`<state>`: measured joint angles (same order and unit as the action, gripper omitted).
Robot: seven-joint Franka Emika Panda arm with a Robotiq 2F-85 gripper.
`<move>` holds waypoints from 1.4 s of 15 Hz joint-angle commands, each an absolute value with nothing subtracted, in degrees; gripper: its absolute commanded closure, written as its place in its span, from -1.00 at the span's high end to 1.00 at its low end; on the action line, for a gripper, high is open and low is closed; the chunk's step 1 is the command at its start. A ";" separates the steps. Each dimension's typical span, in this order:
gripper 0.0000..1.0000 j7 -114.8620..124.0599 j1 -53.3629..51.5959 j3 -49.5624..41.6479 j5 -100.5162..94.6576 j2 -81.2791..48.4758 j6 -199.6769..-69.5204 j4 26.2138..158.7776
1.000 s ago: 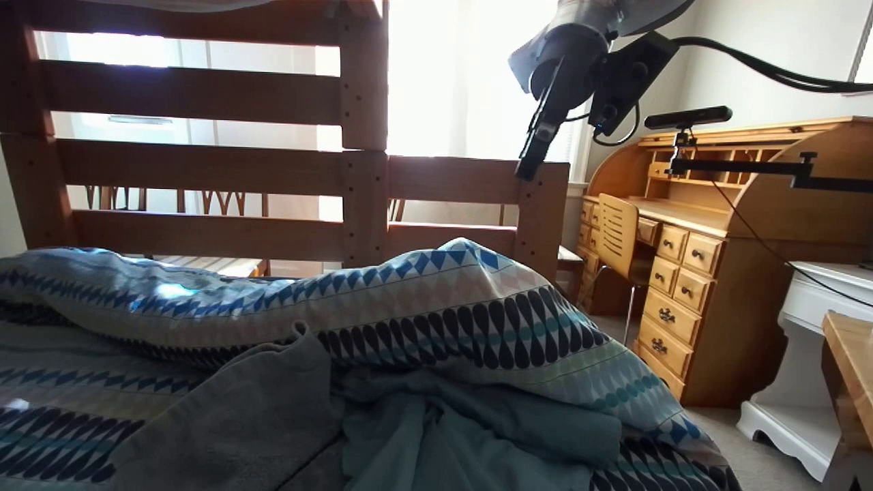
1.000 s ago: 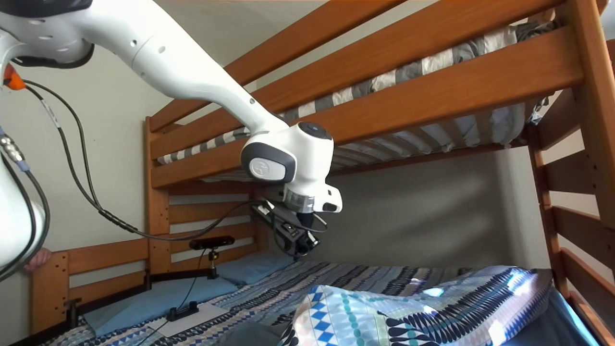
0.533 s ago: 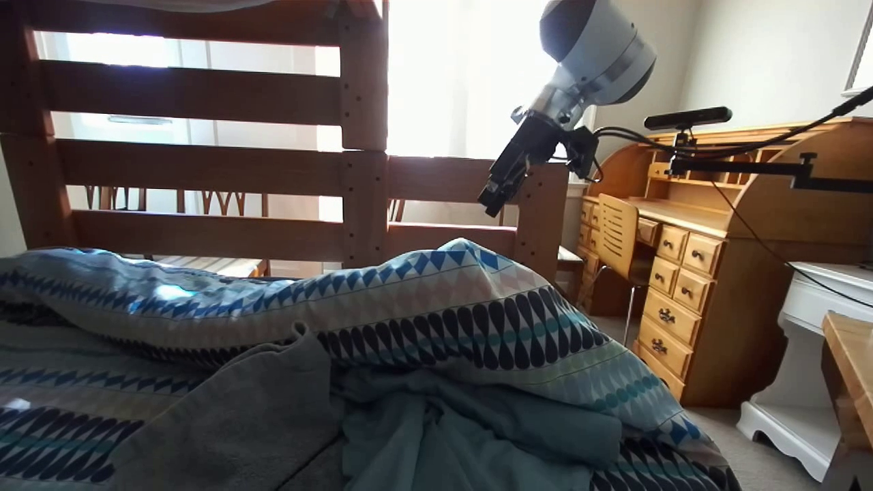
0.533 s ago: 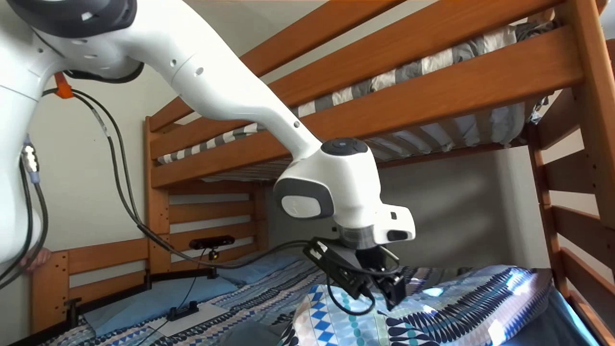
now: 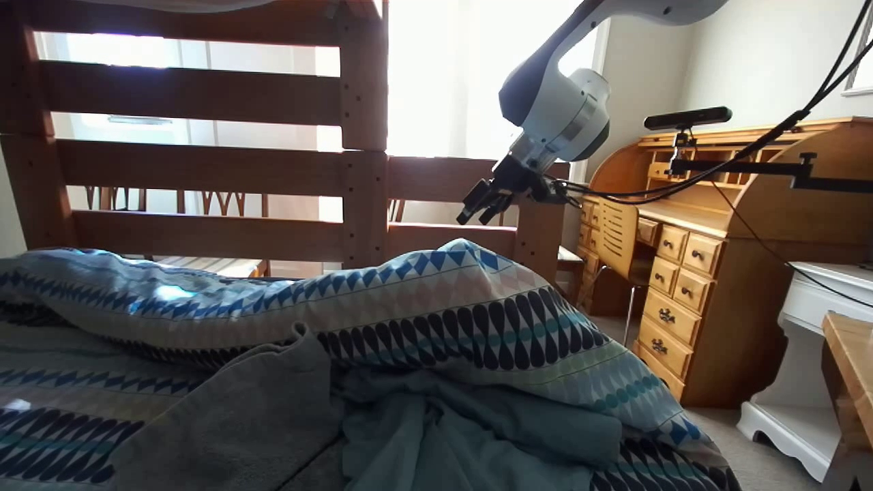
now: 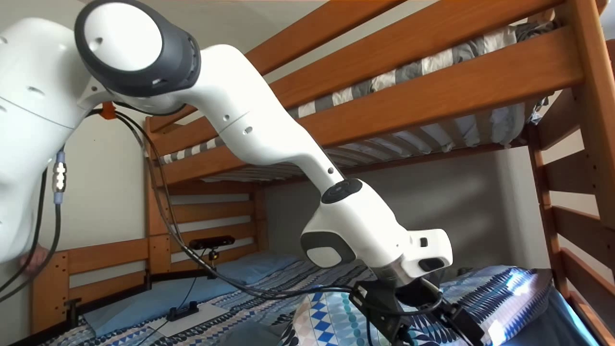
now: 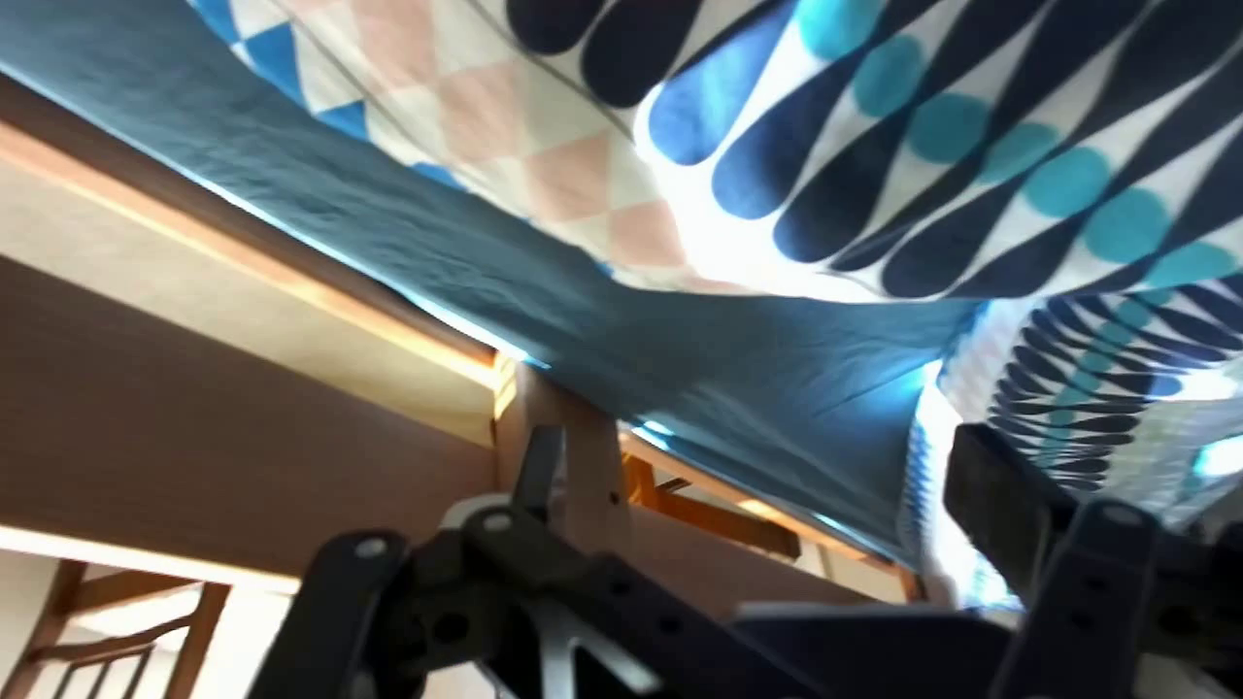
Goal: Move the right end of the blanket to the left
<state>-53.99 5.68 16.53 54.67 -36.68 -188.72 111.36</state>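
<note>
"The big printed cloth blanket (image 7: 825, 146), with its navy drops, teal dots and blue diamonds: where is it?"

"It humps up below my black two-finger gripper (image 5: 475, 219). My fingers (image 7: 1000, 505) are spread wide and hold nothing."

"Will it be hard to hold?"

"I don't think so. It looks soft and floppy, so I doubt I'd hurt it. One fold should feel light, but the whole thing may drag and get heavy. A tiny pinch might slip off."

"So where should you grab?"

"I'd take a fat fold at the pointy hump (image 5: 470, 262), since that looks close. I'd keep off the smooth blue-grey sheet (image 7: 738, 354) just past it, or both could come along."

"And farther off than that?"

"The brown wooden bunk bed (image 6: 432, 100), with the blanket on its bottom level. I'd mind its hard rails."
</note>
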 commanded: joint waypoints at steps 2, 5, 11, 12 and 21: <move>1.00 -54.30 1.86 13.12 53.27 -46.29 -204.71 104.24; 1.00 -53.97 -5.06 3.19 54.58 -47.84 -205.38 105.08; 1.00 -53.31 -9.12 -3.16 60.00 -47.76 -200.44 106.96; 1.00 -53.31 -10.19 -4.49 61.06 -47.76 -199.43 106.94; 1.00 -53.31 -11.12 -5.28 61.98 -47.76 -199.06 106.87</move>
